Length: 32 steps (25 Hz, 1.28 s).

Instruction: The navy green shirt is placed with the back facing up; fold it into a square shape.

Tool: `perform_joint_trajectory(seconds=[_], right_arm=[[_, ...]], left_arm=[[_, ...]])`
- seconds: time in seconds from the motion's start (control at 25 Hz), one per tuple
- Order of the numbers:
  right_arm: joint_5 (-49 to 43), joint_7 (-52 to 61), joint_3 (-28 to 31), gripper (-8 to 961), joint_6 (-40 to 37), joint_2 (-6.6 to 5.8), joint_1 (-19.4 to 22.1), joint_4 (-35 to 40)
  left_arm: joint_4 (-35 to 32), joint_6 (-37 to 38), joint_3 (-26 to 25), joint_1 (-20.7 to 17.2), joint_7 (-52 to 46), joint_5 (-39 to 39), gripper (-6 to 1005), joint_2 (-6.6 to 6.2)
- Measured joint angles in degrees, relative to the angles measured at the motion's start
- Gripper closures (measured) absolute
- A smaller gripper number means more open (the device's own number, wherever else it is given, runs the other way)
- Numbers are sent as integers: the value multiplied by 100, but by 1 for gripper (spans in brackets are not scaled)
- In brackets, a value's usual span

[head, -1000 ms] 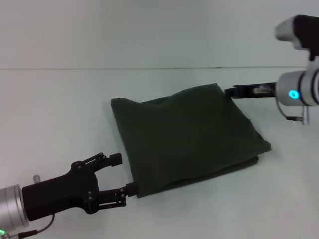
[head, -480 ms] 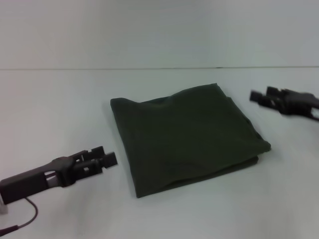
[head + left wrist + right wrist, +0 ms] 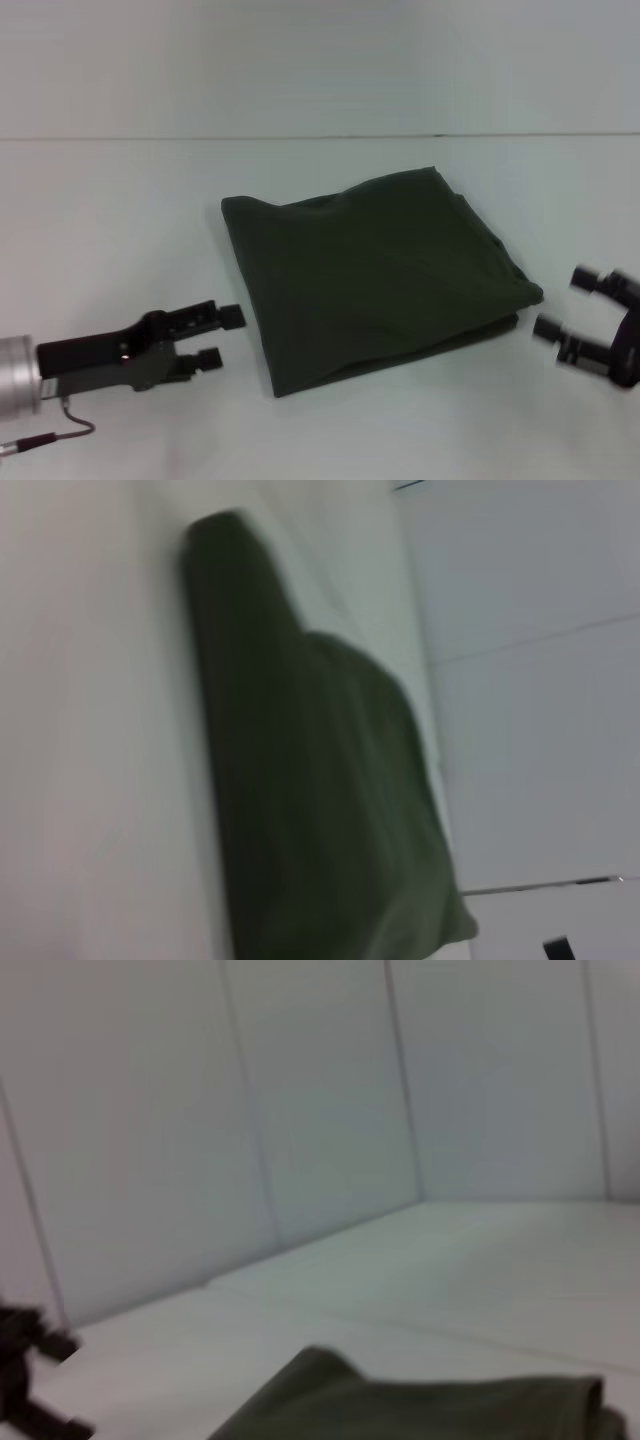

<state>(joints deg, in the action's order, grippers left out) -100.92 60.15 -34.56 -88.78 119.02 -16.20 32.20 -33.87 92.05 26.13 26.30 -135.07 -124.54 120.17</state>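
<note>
The navy green shirt (image 3: 375,275) lies folded into a rough square in the middle of the white table, plain side up. It also shows in the left wrist view (image 3: 310,800) and in the right wrist view (image 3: 420,1405). My left gripper (image 3: 220,337) is open and empty, just left of the shirt's near left corner, apart from it. My right gripper (image 3: 565,305) is open and empty, just right of the shirt's near right corner, not touching it. The left gripper also shows far off in the right wrist view (image 3: 30,1380).
The white table (image 3: 120,220) spreads all around the shirt. A pale wall (image 3: 320,60) rises behind the table's far edge.
Both grippers have drawn back from the shirt. The right one swung from the far right corner down to the near right side. The left one stays near the near left corner, lower.
</note>
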Motion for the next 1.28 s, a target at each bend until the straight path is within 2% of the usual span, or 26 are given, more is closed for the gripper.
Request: perform_joint_trajectory(seconds=[0.2,0.52,0.84,1.28], right_arm=[[-605,-405,-18,26,-233,24,3,-41],[-979,-939,47,26,-545,26,74,-32],[-983,-944,222,26,-629,5,107,-15],[-982,-949,266,26,-678,13,108,-41]], left_arm=[[230,-248,409,228,-422,-17,51,-25],[464,-982,441,451,-703,19,52,-32],[715,-1524,462,680,-896,7,53,8],[749,-1914,573,891,-1053,-12,66,143]])
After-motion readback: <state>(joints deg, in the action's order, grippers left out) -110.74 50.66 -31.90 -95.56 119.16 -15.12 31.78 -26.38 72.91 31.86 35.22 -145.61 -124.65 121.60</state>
